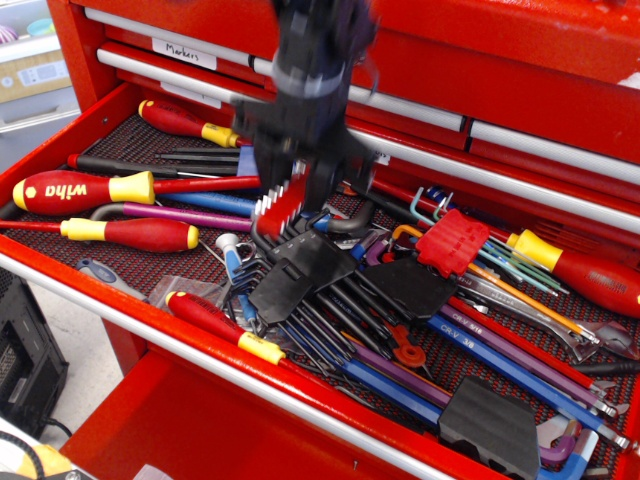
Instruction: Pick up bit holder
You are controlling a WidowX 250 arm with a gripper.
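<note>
The bit holder (284,207) is a narrow red strip with small silver bits along its top. My black gripper (290,195) is shut on it and holds it lifted above the open drawer, over the black hex-key holder (297,272). The arm above it is motion-blurred. The upper end of the strip is partly hidden between the fingers.
The red tool-chest drawer (150,318) holds red-and-yellow screwdrivers (95,190), a wider red holder of coloured hex keys (457,243), several black hex-key sets and long blue keys (500,365). Closed drawer fronts (500,100) rise behind.
</note>
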